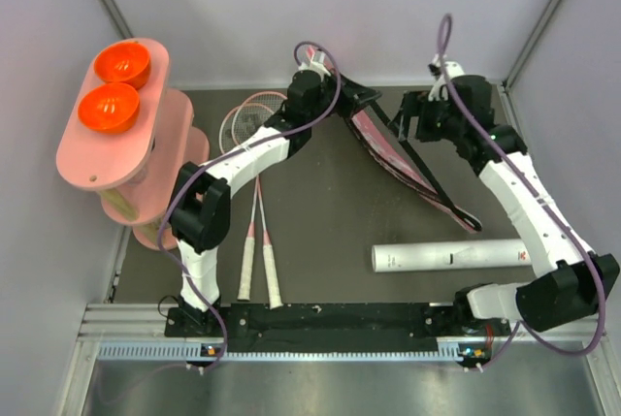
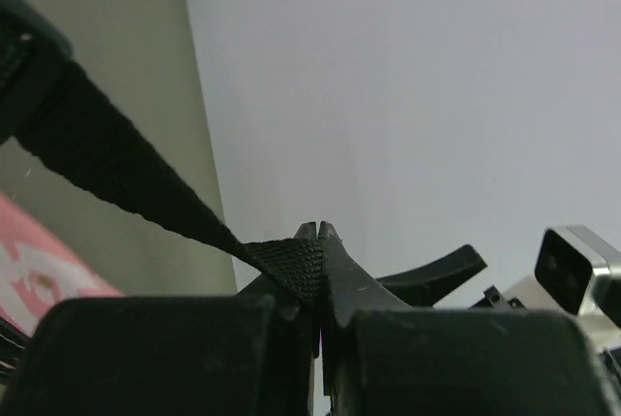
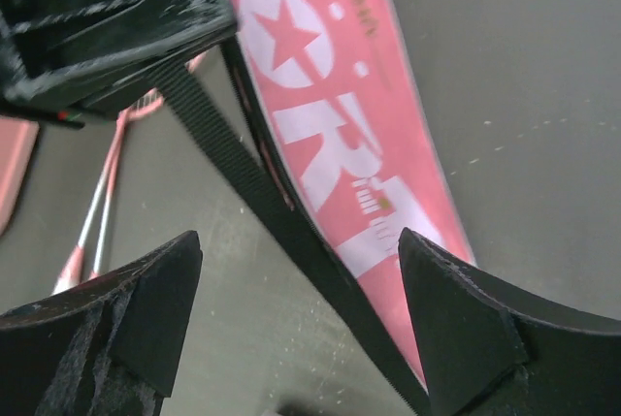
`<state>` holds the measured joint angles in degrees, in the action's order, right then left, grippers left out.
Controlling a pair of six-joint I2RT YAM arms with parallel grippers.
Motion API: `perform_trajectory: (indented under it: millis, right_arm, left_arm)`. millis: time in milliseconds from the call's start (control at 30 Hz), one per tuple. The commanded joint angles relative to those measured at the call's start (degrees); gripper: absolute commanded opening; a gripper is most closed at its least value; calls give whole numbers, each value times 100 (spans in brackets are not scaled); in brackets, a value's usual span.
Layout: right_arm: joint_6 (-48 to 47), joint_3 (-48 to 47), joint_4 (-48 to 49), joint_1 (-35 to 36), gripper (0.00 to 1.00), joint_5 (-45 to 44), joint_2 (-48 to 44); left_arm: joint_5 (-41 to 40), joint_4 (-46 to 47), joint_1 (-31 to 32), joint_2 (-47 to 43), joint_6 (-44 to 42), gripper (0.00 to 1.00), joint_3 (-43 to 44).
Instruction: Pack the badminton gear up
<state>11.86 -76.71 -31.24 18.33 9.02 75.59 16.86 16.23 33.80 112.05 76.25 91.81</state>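
The pink bag (image 1: pixel 398 154) lettered "SPORT" lies slanted across the far middle of the table. My left gripper (image 1: pixel 328 82) is shut on its black strap (image 2: pixel 301 266) at the bag's far end, pulling the strap taut. In the left wrist view the jaws (image 2: pixel 319 232) pinch the strap. My right gripper (image 1: pixel 412 123) is open just right of the bag; its view (image 3: pixel 299 240) looks down on the strap (image 3: pixel 252 183) and the bag (image 3: pixel 340 125). Two pink rackets (image 1: pixel 254 203) lie at the left. The white tube (image 1: pixel 451 256) lies at the right front. No shuttlecocks show.
A pink oval stand (image 1: pixel 116 144) with two orange bowls (image 1: pixel 112 86) stands at the far left. Grey walls close in the table on three sides. A black rail (image 1: pixel 320 317) runs along the near edge between the arm bases.
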Motion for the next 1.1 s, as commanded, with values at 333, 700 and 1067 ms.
perform_trajectory:
  millis: [333,700,1067]
  right_arm:
    - [1076,-327,567,-1112,71,1417,-63]
    - [-139,-1284,-109,-1024,47,2894,1993]
    - [-843,-1654,-286,-217,51,3704,2723]
  left_arm:
    - [984,-120,-233,1,-1015,0,952]
    - [1232,-50,-339,115,-1077,0,1173]
    - [1425,214,-374,238,-963,0,1243]
